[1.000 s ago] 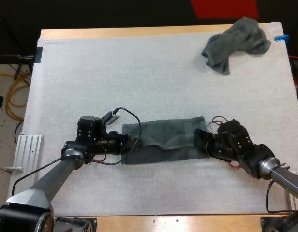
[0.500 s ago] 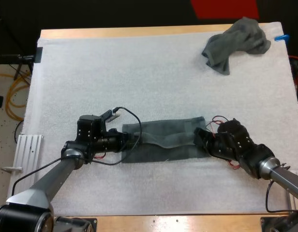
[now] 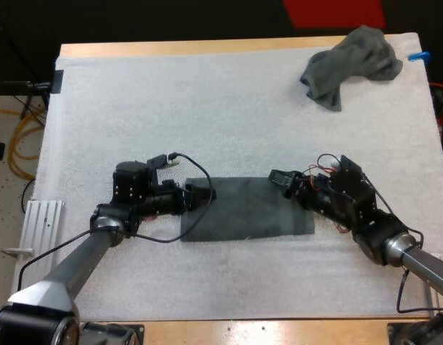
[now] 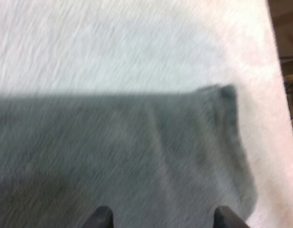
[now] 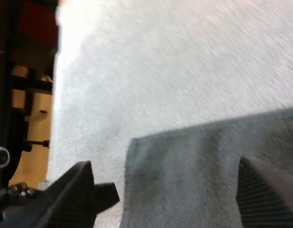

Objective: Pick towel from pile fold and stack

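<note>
The fold looks to be in hand. The towel (image 3: 243,210) lies flat on the mat (image 3: 207,108) as a smooth rectangle between the two grippers, and neither grips it. It appears to be a laid fold waiting for the next one, or for the carry to a stack.

The left gripper (image 3: 200,195) sits at the towel's near end. Its fingers are spread wide and empty. In the left wrist view the tips stand well apart above the cloth, clear of it, and the towel's far edge and a rounded corner lie ahead of them.

The right gripper (image 3: 285,184) is at the opposite end, over the towel's far corner on its side. Its fingers are also parted and carry nothing. In the right wrist view the corner lies between and just ahead of the two fingers, untouched as far as can be told.

The next move probably calls for each gripper to rise at its own end and draw back from the towel. The pair would then leave the cloth lying on the mat.

The crumpled towel (image 3: 351,61) lies well beyond the right gripper, far from both.
</note>
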